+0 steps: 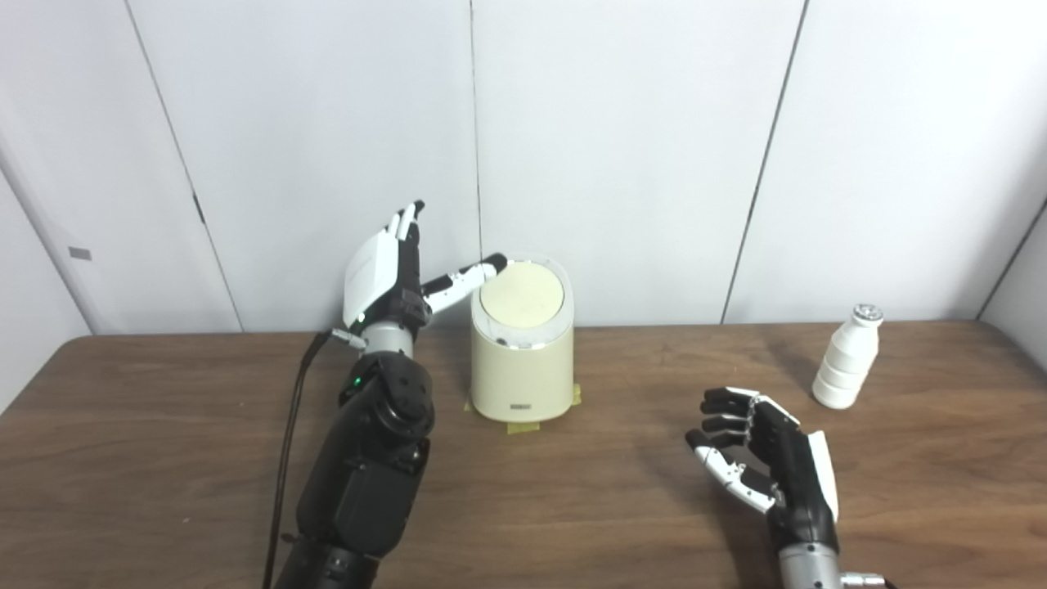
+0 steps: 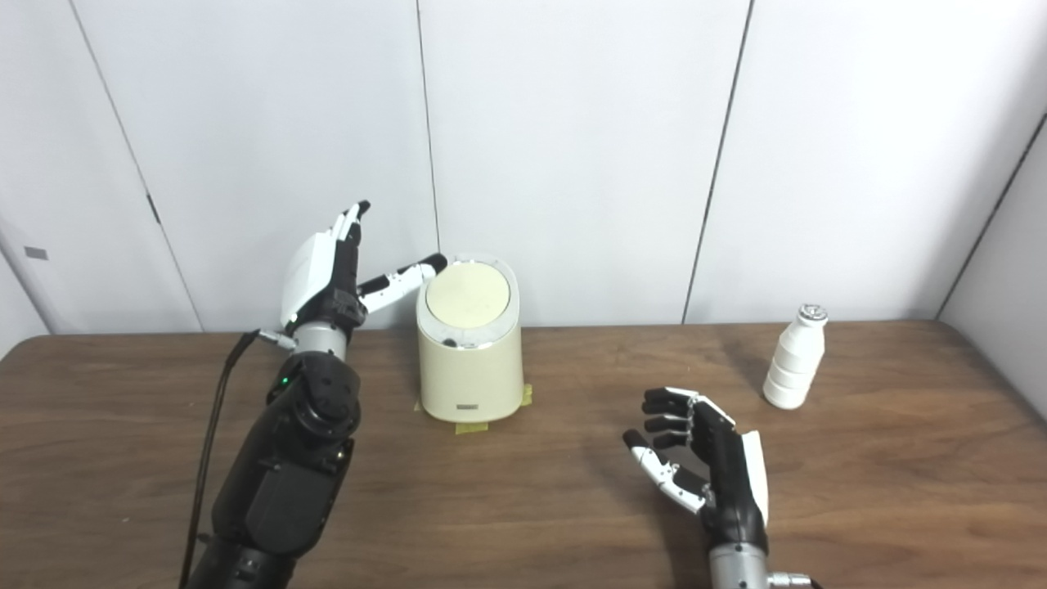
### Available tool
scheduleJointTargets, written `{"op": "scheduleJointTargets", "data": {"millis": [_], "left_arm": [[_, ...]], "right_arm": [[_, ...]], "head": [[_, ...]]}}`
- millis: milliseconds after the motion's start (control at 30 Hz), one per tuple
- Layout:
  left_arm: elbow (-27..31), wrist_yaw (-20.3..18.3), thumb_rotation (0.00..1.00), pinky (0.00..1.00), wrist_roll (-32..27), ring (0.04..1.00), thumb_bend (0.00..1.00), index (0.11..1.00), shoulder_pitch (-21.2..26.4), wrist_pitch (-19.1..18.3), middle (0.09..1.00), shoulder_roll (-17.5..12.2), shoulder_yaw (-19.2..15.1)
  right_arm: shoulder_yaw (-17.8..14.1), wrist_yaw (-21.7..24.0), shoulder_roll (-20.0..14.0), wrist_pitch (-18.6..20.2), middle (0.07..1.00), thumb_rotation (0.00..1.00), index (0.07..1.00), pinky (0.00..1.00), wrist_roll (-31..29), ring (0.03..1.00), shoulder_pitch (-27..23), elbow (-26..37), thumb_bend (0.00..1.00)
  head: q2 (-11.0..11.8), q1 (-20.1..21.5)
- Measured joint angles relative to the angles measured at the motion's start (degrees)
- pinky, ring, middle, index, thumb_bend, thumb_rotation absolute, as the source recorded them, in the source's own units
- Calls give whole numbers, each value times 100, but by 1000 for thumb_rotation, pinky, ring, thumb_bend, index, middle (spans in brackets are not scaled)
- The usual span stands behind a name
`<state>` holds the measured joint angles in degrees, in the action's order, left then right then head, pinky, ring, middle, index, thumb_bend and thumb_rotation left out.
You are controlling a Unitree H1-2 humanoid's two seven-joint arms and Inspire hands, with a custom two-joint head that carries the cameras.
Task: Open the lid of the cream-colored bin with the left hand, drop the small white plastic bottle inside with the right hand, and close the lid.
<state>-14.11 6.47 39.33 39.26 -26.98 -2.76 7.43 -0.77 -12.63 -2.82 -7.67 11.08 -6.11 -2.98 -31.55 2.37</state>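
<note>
Both views match: left robot hand (image 1: 384, 274) spread beside bin (image 1: 522, 360), right robot hand (image 2: 703, 458) loosely open, empty

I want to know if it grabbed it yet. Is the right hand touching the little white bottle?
Apart. The left eye view shows bare table between the right hand and the bottle.

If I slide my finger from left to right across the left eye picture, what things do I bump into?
Left hand → cream-colored bin → right hand → small white plastic bottle.
</note>
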Motion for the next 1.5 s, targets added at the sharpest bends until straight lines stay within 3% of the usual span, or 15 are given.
{"op": "scheduleJointTargets", "data": {"millis": [433, 667, 900, 1100, 1233, 1367, 1433, 1500], "left_arm": [[-530, 40, 471, 1000, 342, 1000, 961, 1000, 152, 0, 1000, 198, -19], [-682, 37, 489, 1000, 431, 1000, 956, 1000, 256, 0, 1000, 354, 26], [-793, 47, 568, 1000, 458, 1000, 928, 1000, 323, 0, 1000, 354, 84], [-850, 66, 376, 1000, 550, 1000, 889, 1000, 340, 0, 1000, 370, 97], [-893, 37, 316, 1000, 677, 1000, 857, 1000, 349, 0, 1000, 386, 42], [-914, 29, 210, 1000, 1004, 1000, 919, 1000, 387, 0, 1000, 397, 62], [-935, 34, 116, 1000, 1342, 1000, 961, 998, 404, 3, 1000, 368, 189], [-1033, 205, 53, 1000, 1810, 1000, 996, 1000, 441, 15, 1000, 216, 575]], "right_arm": [[2, -22, 20, 35, 621, 162, 614, 499, 85, 585, 12, 48, 280], [0, -31, 37, 38, 613, 176, 608, 490, 120, 578, 9, 50, 283], [-5, -43, 64, 37, 616, 164, 607, 492, 138, 581, 9, 57, 281], [-6, -44, 78, 37, 617, 179, 608, 496, 149, 582, 8, 64, 288], [-19, -45, 87, 37, 614, 179, 606, 494, 146, 580, 8, 63, 293], [-21, -48, 96, 37, 612, 179, 606, 490, 154, 577, 7, 63, 288], [-20, -50, 98, 37, 610, 168, 605, 488, 174, 574, 7, 64, 282], [-19, -51, 99, 37, 611, 169, 606, 490, 202, 576, 6, 70, 284]], "head": [[-35, 97], [-35, 132], [-44, 158], [-35, 167], [-44, 176], [-44, 167], [-53, 176], [-53, 176]]}}
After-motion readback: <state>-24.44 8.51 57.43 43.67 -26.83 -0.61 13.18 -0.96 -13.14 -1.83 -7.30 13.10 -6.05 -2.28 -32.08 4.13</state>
